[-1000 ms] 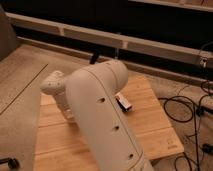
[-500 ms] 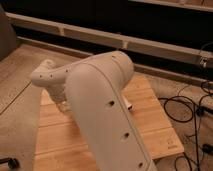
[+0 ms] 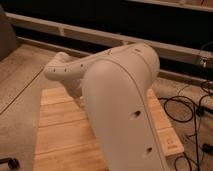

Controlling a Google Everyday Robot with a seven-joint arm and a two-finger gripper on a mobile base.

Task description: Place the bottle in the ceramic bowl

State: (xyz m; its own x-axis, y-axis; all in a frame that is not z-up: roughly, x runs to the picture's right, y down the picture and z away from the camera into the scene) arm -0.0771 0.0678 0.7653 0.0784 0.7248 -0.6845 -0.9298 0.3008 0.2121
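My large white arm (image 3: 120,105) fills the middle of the camera view and reaches from the lower right up toward the upper left over a wooden table (image 3: 60,135). The gripper is hidden behind the arm's own links, somewhere past the elbow at the upper left. The bottle and the green ceramic bowl are both out of sight, hidden by the arm or outside the view.
Black cables (image 3: 187,107) lie on the floor to the right of the table. A long low ledge (image 3: 75,32) runs along the dark wall at the back. A grey floor (image 3: 17,75) lies to the left.
The arm has swung up across the table. It now covers the dark packet that showed beside it a second ago.
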